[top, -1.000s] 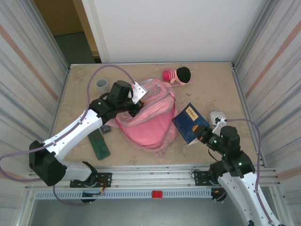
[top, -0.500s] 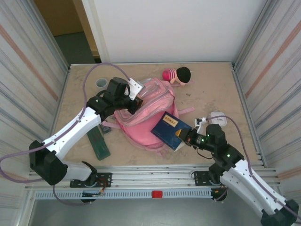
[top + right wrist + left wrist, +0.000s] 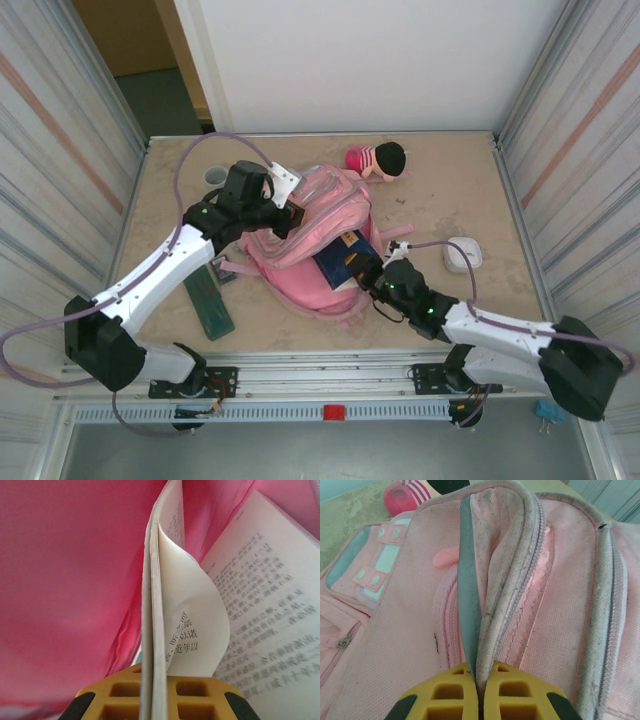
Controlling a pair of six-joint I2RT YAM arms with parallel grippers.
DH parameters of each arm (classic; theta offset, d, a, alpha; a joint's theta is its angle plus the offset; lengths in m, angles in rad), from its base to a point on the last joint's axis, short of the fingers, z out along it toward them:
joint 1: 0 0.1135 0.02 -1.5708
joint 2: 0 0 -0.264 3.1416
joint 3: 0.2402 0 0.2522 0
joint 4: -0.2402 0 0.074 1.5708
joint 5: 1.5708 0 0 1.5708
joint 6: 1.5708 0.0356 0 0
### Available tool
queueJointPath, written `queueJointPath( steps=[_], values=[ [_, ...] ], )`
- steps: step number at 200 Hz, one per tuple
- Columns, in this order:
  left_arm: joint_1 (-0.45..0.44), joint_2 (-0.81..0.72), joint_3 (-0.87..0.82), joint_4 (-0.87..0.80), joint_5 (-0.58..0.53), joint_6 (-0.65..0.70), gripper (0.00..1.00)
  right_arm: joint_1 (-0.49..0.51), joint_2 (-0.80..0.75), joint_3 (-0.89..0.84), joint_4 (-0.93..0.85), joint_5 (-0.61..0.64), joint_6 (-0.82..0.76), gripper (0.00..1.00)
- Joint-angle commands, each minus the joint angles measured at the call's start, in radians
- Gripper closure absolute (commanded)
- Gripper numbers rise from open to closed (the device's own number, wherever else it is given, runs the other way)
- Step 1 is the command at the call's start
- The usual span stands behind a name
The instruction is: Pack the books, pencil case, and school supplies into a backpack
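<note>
Now the dark blue book (image 3: 343,256) sits partly inside the mouth of the pink backpack (image 3: 305,285). A second ago it was held in the air to the right of the bag, and half a second ago it was over the bag's lower right corner. The right gripper (image 3: 368,278) has carried it there and remains clamped on the book's near edge. In the right wrist view the yellow fingers (image 3: 115,695) pinch a bundle of pages and one leaf curls loose to the right. Pink fabric surrounds the book, which confirms entry into the compartment.

The left gripper (image 3: 288,214) is closed on the rim of the backpack opening. In the left wrist view the teal-trimmed edge and zipper tape run straight into the shut fingers (image 3: 445,695). This arm has shifted only slightly and keeps the mouth raised.

Assessment: book insertion is in progress, not complete, as part of the cover is still outside. Loose pages may fold or catch on the lining as the book goes deeper. The dark green flat item (image 3: 208,300) and the small white object (image 3: 463,254) remain on the table, unpacked.
</note>
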Motion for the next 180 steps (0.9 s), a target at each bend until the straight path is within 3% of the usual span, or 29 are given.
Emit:
queueJointPath(
  steps=[1,39,57,66,88,96,122,180],
  values=[
    [0.012,-0.016,0.044,0.156,0.062,-0.043,1.0,0.028,0.075,0.082,0.159,0.185,0.004,1.0],
    [0.016,-0.014,0.053,0.177,0.105,-0.066,1.0,0.031,0.262,0.197,0.181,0.241,-0.003,1.0],
    [0.019,-0.018,0.055,0.182,0.112,-0.071,1.0,0.025,0.359,0.262,0.18,0.226,0.003,0.91],
    [0.02,-0.019,0.055,0.184,0.11,-0.073,1.0,0.012,0.405,0.297,0.172,0.192,0.008,0.81],
    [0.028,-0.024,0.052,0.182,0.096,-0.067,1.0,-0.024,0.479,0.37,0.1,0.08,0.02,0.43],
    [0.032,-0.026,0.049,0.176,0.083,-0.062,1.0,-0.025,0.483,0.379,0.059,0.07,0.025,0.37],
    [0.054,-0.038,0.022,0.177,0.055,-0.06,1.0,-0.03,0.449,0.356,-0.03,0.037,0.031,0.35],
    [0.087,-0.033,-0.013,0.194,0.044,-0.067,1.0,-0.086,0.357,0.274,0.048,-0.146,-0.024,0.36]
  ],
)
